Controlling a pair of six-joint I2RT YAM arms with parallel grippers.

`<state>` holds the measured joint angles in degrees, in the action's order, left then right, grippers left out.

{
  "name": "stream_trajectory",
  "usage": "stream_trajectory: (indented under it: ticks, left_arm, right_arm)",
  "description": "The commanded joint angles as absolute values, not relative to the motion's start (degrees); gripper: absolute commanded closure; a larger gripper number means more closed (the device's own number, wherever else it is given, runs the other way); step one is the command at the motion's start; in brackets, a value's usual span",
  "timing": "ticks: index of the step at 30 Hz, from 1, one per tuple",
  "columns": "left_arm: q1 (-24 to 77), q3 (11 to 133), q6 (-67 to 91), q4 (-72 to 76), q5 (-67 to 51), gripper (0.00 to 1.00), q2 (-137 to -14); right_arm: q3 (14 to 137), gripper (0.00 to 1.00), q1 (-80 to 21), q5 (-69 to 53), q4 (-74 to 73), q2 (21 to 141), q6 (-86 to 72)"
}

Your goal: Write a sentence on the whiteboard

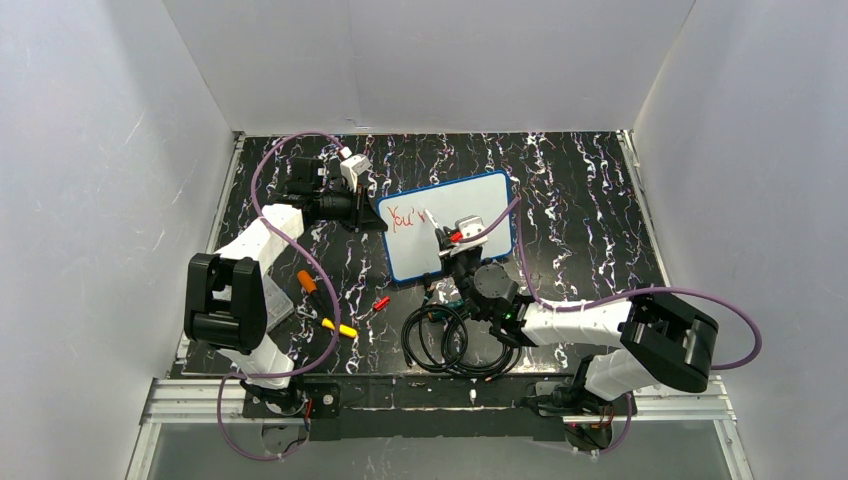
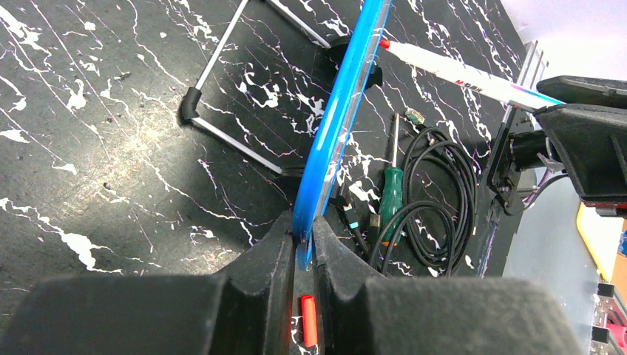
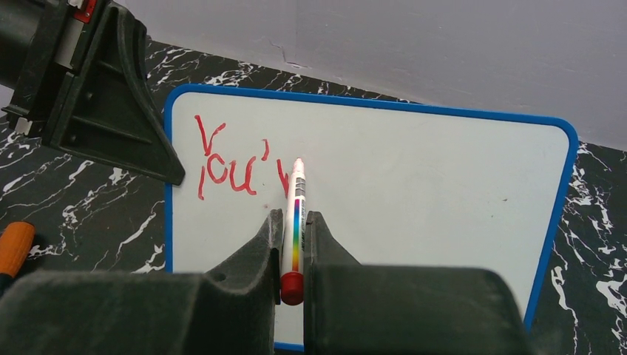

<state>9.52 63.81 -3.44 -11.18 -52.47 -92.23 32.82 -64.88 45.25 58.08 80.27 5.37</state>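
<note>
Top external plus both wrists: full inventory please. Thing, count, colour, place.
whiteboard: one, white with blue frame, mid-table, propped up
sentence: one, red, "You'" plus a started stroke, board's upper left
marker: one, white with rainbow stripe, tip on board
cable: one coil, black, in front of board
screwdriver: one, green handle, beside cable
orange-handled tool: one, left of board
yellow pen-like item: one, near the orange-handled tool
small red item: one, below board's left corner
table: one, black marbled
left fingers: two, black, clamped on board's edge
right fingers: two, black, gripping marker
</note>
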Motion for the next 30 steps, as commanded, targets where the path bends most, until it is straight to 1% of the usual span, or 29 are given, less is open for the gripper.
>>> stream_trajectory:
  ticks: [1, 17, 30]
  left_arm:
    - [9.8, 64.9, -4.4, -12.9, -53.2, 1.00, -89.4]
    - [9.8, 64.9, -4.4, -13.0, -53.2, 1.00, -89.5]
    - [9.7, 65.1, -4.6, -13.1, -53.2, 1.00, -89.6]
  right_arm:
    - [32.9, 0.99, -64.4, 47.2, 61.9, 79.9, 5.5]
    - [31.6, 0.99, -64.1, 47.1, 59.4, 79.3, 3.3]
    - [29.9, 0.99, -64.0, 50.0, 57.6, 77.0, 3.2]
